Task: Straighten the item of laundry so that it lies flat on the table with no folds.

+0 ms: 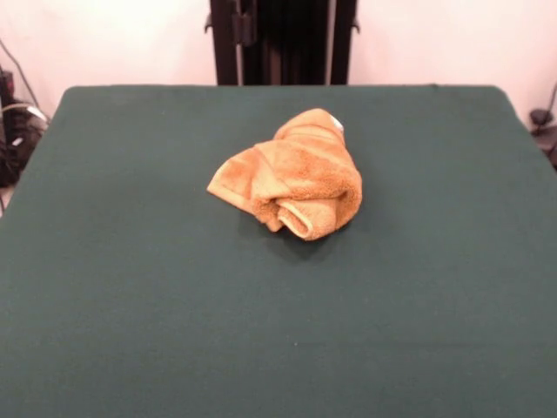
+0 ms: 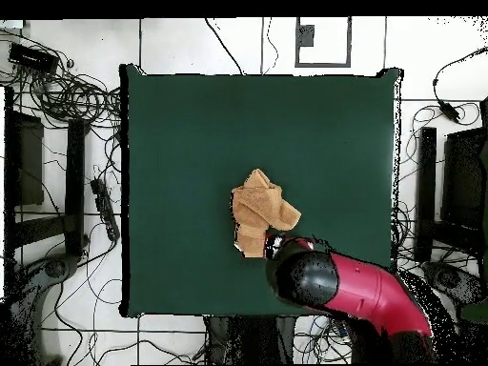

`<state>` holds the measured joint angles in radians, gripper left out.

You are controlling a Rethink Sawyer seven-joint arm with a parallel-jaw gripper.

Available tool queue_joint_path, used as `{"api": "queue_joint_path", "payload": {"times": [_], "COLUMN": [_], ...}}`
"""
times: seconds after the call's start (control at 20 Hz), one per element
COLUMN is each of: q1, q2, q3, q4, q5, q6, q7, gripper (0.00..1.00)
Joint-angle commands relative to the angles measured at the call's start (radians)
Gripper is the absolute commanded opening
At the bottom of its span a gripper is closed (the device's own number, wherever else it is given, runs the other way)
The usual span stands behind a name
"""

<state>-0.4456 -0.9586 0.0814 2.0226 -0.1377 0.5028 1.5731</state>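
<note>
From my seat, the near half of the large dark green cloth-covered table is bare, which leaves room to spread the cloth out towards me.

Past that, around the middle of the table and a little towards its far edge, sits the small golden-orange terry-cloth towel, bunched into a lump. Its nearest part is rolled into a tube whose open end faces me, a flat flap with a woven band sticks out towards the left edge, and a small white tag shows at the far top of the heap. I judge the task barely begun: the cloth is folded over itself several times.

Beyond the towel, at the far edge, stands the black pedestal. In the overhead view the red and black arm reaches in over the table's base-side edge, its rounded black end just beside the towel, probably staged there for a grab. The claw itself is hidden under the arm, so I cannot tell whether it is apart or together.
</note>
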Motion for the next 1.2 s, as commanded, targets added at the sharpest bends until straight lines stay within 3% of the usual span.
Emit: {"api": "queue_joint_path", "payload": {"times": [0.05, 0.35, 0.55, 0.8, 1.05, 1.2], "q1": [-0.047, -0.090, -0.159, -0.179, -0.252, -0.262], "q2": [0.109, 0.177, 0.215, 0.263, 0.255, 0.268], "q3": [0.147, 0.181, 0.280, 0.337, 0.453, 0.476], "q4": [-0.091, -0.174, -0.189, -0.250, -0.226, -0.238], "q5": [-0.064, -0.102, -0.145, -0.174, -0.214, -0.236], "q6": [-0.029, -0.020, -0.045, -0.014, -0.012, -0.011], "q7": [-0.067, -0.079, -0.160, -0.151, -0.215, -0.195], "gripper": [0.00, 0.00, 0.00, 0.00, 0.00, 0.00]}}
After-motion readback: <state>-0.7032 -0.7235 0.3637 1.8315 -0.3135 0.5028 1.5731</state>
